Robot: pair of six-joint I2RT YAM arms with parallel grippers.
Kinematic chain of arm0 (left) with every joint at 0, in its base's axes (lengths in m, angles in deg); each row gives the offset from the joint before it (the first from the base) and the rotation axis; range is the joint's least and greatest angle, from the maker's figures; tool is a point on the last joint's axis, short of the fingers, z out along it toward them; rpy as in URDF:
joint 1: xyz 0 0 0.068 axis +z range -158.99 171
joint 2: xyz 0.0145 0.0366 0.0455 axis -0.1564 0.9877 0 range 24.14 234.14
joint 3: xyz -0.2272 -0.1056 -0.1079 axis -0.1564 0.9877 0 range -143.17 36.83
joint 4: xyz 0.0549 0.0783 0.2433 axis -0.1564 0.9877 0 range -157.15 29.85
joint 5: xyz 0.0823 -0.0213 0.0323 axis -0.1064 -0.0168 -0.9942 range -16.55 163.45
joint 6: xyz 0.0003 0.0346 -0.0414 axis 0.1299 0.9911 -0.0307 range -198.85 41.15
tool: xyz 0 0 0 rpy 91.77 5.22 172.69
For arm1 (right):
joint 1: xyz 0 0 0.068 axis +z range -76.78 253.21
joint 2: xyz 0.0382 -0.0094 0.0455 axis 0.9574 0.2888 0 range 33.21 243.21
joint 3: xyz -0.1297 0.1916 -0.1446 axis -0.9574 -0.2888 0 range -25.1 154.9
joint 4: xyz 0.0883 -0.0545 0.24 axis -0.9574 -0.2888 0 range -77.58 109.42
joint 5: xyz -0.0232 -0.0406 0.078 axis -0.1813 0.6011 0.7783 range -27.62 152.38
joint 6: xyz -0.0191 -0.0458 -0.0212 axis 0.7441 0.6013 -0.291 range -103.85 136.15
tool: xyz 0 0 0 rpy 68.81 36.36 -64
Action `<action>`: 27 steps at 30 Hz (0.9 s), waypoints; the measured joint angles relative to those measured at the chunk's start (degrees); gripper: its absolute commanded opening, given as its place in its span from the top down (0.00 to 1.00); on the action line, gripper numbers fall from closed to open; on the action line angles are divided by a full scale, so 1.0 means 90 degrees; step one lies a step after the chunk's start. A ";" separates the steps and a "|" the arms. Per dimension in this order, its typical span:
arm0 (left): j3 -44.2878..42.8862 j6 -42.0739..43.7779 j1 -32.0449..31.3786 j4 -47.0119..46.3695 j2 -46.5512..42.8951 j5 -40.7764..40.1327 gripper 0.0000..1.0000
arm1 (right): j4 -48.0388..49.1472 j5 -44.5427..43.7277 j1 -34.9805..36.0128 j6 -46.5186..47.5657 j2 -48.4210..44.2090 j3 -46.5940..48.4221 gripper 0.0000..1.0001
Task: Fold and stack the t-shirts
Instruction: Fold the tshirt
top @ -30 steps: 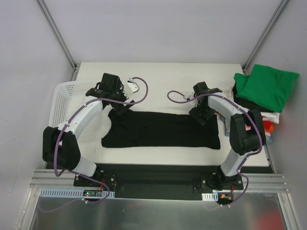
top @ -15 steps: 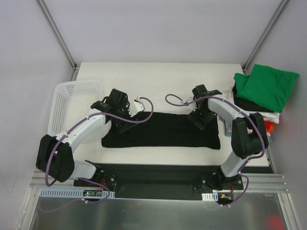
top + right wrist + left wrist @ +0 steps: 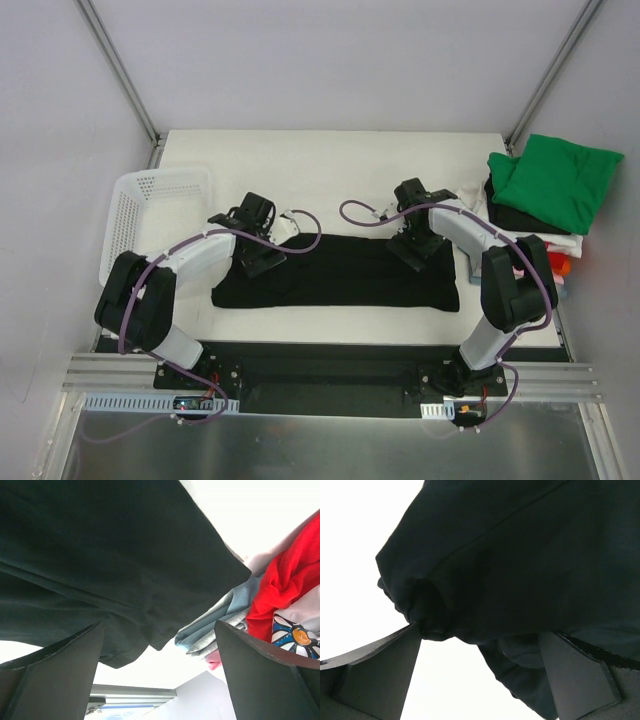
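We're looking at two claws here, both gaping wide and gripping nothing. The left gripper (image 3: 258, 258) is hovering over the bunched 10 o'clock corner of the one spread-out black t-shirt (image 3: 350, 278), with its fingers (image 3: 380, 670) straddling that lump. The right gripper (image 3: 414, 248) is hanging over the shirt's 1 o'clock edge. Further out, one folded stack (image 3: 553, 180) is sitting at the table's (image 3: 330, 160) 3 o'clock with green on top, and one white basket (image 3: 122, 225) is sitting at 9 o'clock.
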 measured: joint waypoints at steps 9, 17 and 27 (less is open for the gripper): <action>0.0168 -0.0002 -0.0073 -0.0804 0.0369 -0.0748 0.01 | 0.0080 -0.0095 0.0005 0.0002 0.0012 -0.0087 0.04; 0.0355 -0.0002 -0.0420 -0.1287 0.0478 -0.1311 0.01 | 0.0121 -0.0160 0.0005 0.0012 0.0049 -0.0121 0.04; 0.0726 -0.0073 -0.0750 -0.1688 0.0318 -0.1875 0.01 | 0.0202 -0.0189 0.0005 0.0034 0.0053 -0.0265 0.04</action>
